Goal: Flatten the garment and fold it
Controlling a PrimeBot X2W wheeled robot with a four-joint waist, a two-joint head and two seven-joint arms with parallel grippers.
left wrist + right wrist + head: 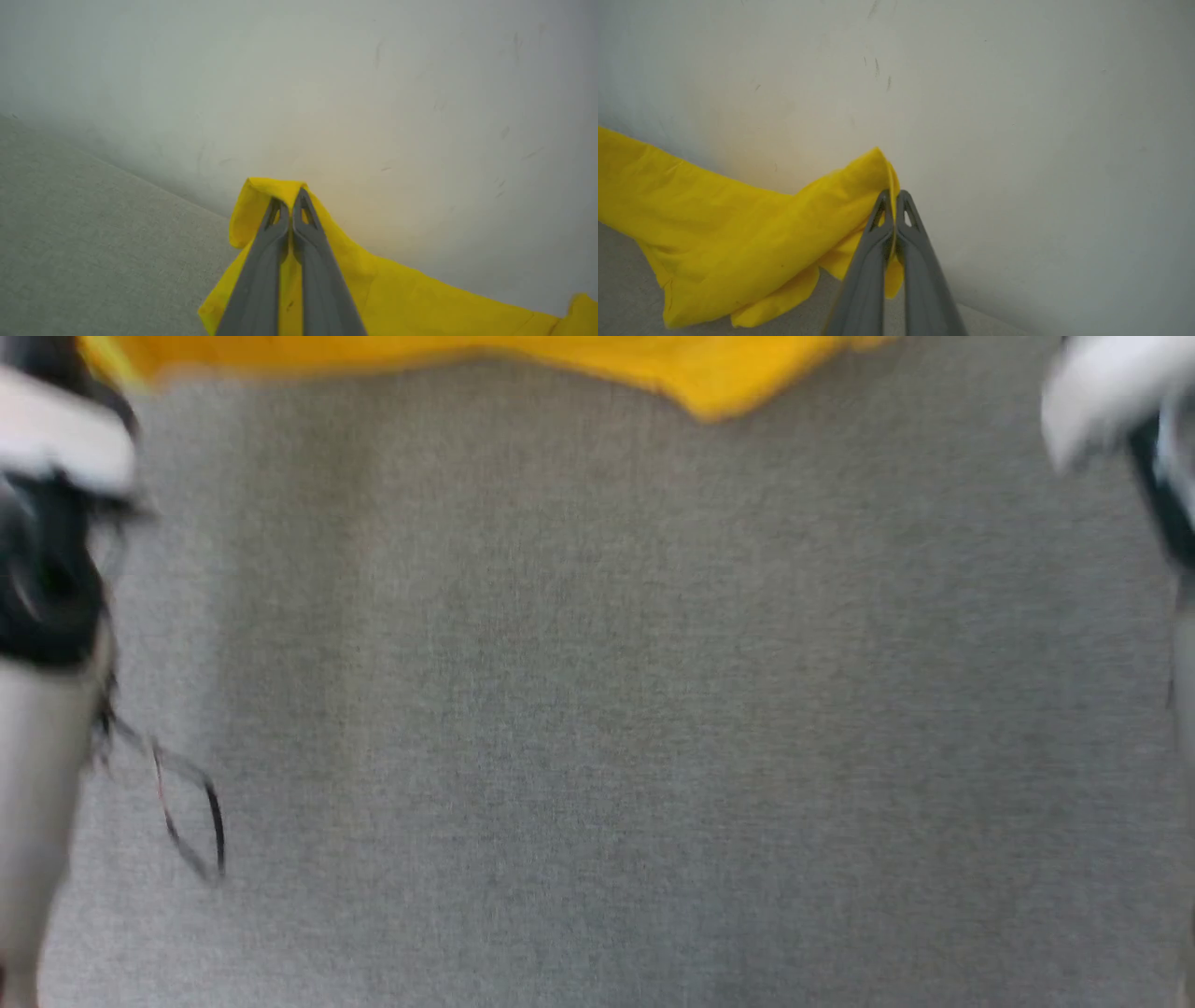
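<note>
Left gripper (pixel 290 203) clenching a bunched edge of the yellow garment (pixel 387 294), right gripper (pixel 893 204) pinching another edge, cloth hanging above the grey tabletop (pixel 597 709).

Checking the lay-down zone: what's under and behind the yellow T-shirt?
A grey table surface shows below the T-shirt and its hanging edge, and a pale wall stands behind it. Anything beneath the rest of the cloth is covered and cannot be seen.
</note>
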